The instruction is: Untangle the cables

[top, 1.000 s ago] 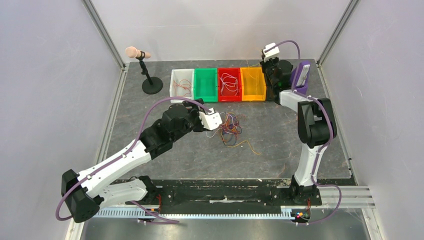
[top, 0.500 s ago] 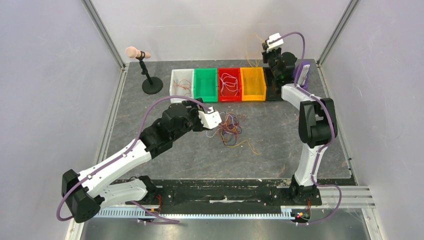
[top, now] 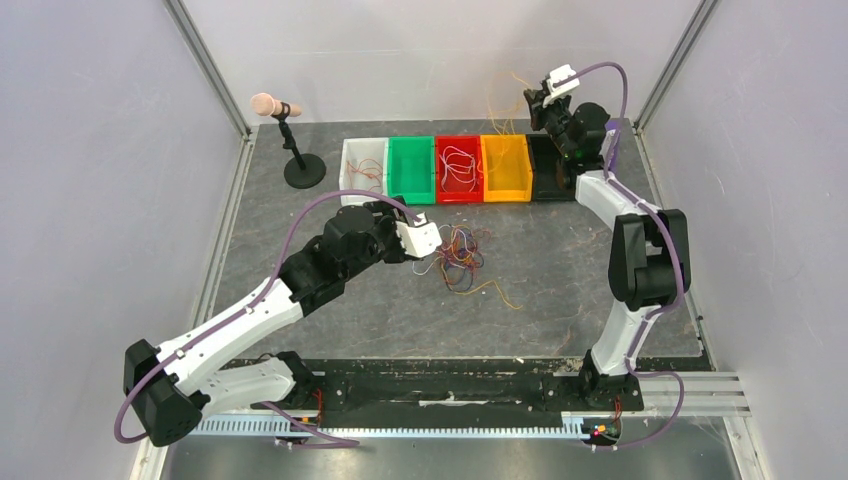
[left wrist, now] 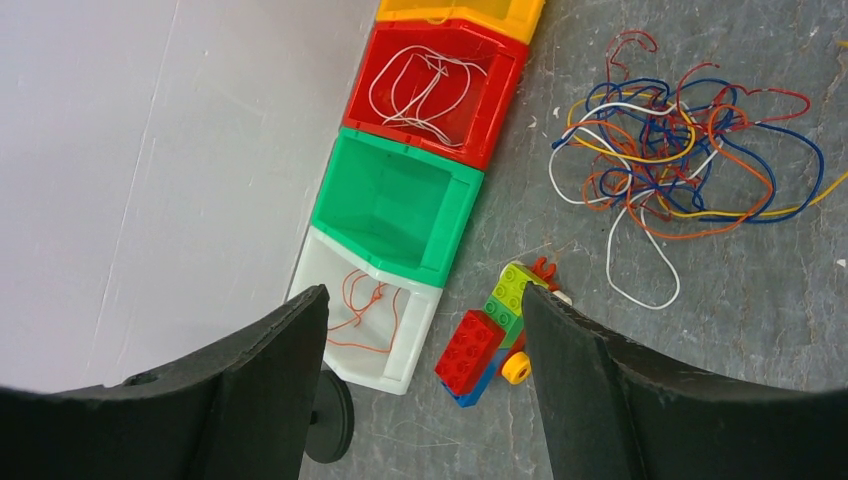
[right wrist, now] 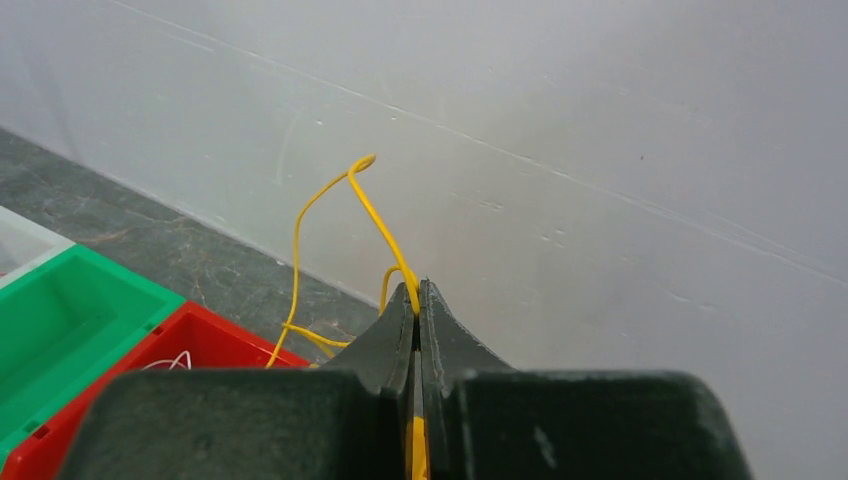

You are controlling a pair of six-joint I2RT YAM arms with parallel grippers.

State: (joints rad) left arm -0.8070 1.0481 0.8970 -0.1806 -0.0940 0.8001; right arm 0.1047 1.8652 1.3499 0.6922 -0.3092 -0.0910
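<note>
Loose multicoloured tangle of thin cables [top: 461, 254], blue, orange, red, white and yellow strands, lies on the dark grey slate-look table mat [top: 570, 290] roughly mid-table, in front of the bin row and apart from it; one yellow strand [top: 497, 291] trails out of it toward the near right. One thin yellow wire [right wrist: 372, 210] is off the pile, up in the air at the far right by the back wall, pinched in the right gripper [right wrist: 417, 300], jaws clenched flat on it; the wire loops up above the fingertips and hangs down left toward the bins, and from the top view it shows as faint strands [top: 497, 108] left of that gripper [top: 540, 100]. Left gripper [left wrist: 425, 300] is released, black fingers [left wrist: 290, 350] spread wide with nothing between them, hovering just left of the tangle, wrist view looking down past it. Row of small plastic bins along the far side, touching side by side: white bin [top: 344, 166] with thin orange-red wires in it, green bin [top: 411, 196], red bin [top: 459, 198] with white wires in it, orange-yellow bin [top: 506, 198], black bin [top: 548, 192] under the right arm. Small toy of red, green and blue building bricks with a yellow wheel [left wrist: 495, 335] sits on the mat just in front of the white and green bins, near the tangle but not touching. Pink-headed microphone on a black round-base stand [top: 288, 140] at the far left corner
</note>
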